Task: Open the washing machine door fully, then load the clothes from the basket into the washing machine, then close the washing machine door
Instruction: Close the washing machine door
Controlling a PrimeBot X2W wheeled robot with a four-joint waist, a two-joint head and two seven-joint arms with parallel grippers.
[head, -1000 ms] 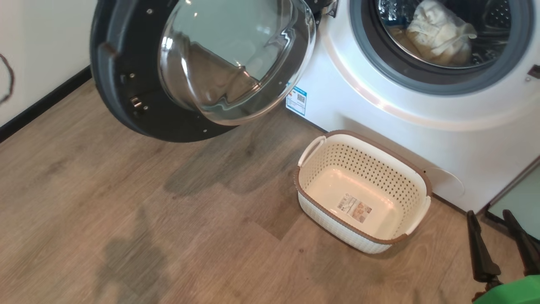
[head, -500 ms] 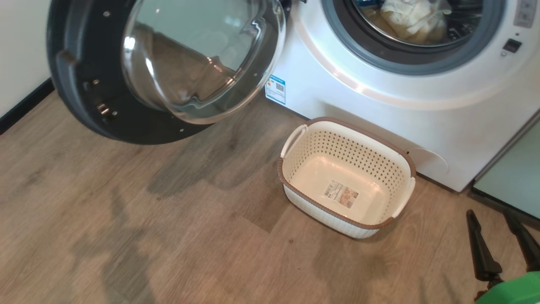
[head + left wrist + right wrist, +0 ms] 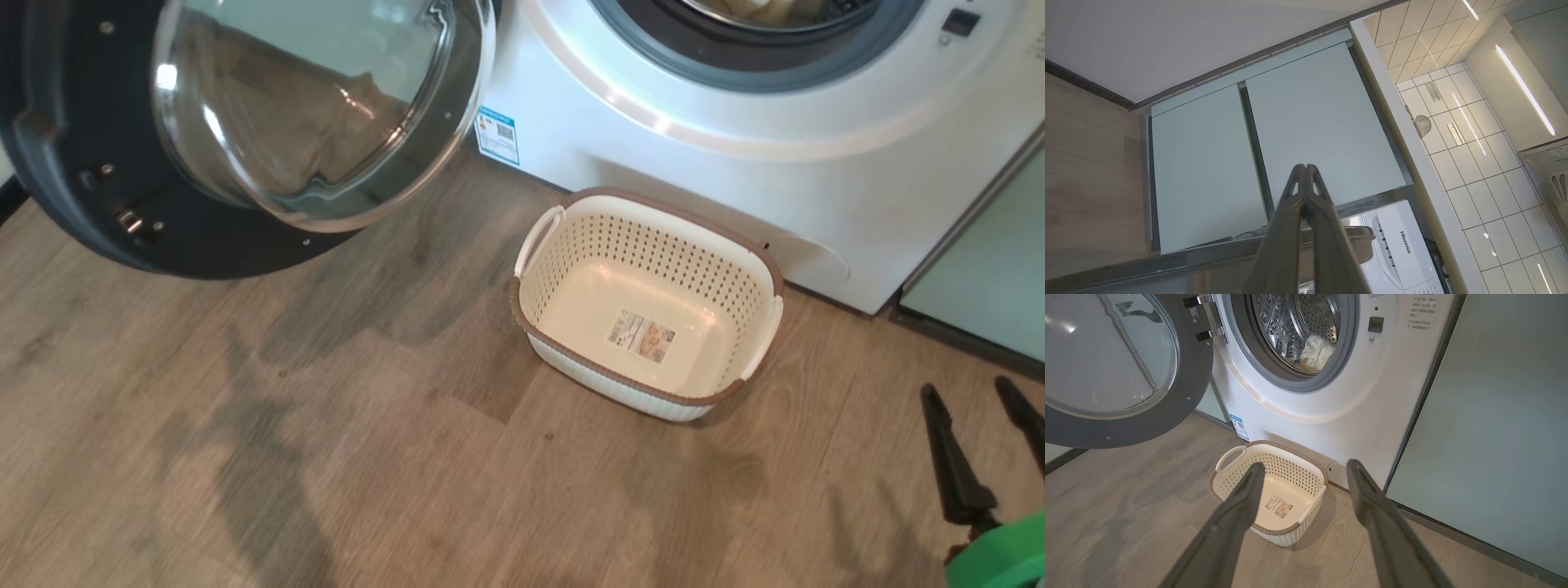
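Note:
The washing machine [image 3: 694,139] fills the top of the head view, and its door [image 3: 73,131] hangs swung wide open to the left. Pale yellow clothes [image 3: 1316,355] lie inside the steel drum; a sliver of the clothes [image 3: 763,10] also shows at the head view's top edge. On the floor in front of the machine stands the basket [image 3: 653,257], empty, with only a label on its floor. My right gripper [image 3: 967,390] is open and holds nothing, low and to the right of the basket. In the right wrist view the right gripper [image 3: 1305,464] points toward the basket [image 3: 1286,469]. My left gripper [image 3: 1304,168] is shut on nothing.
Pale green cabinets [image 3: 1494,416] stand right of the machine, with a dark plinth along the floor. The open door [image 3: 1196,375] overhangs the wooden floor [image 3: 326,457] at the left. The left wrist view looks at cabinet fronts [image 3: 1310,122] and a tiled wall [image 3: 1474,163].
The head camera has shifted, so the whole scene has slid up and left and the drum has nearly left the frame. The basket stays empty and the right gripper stays open.

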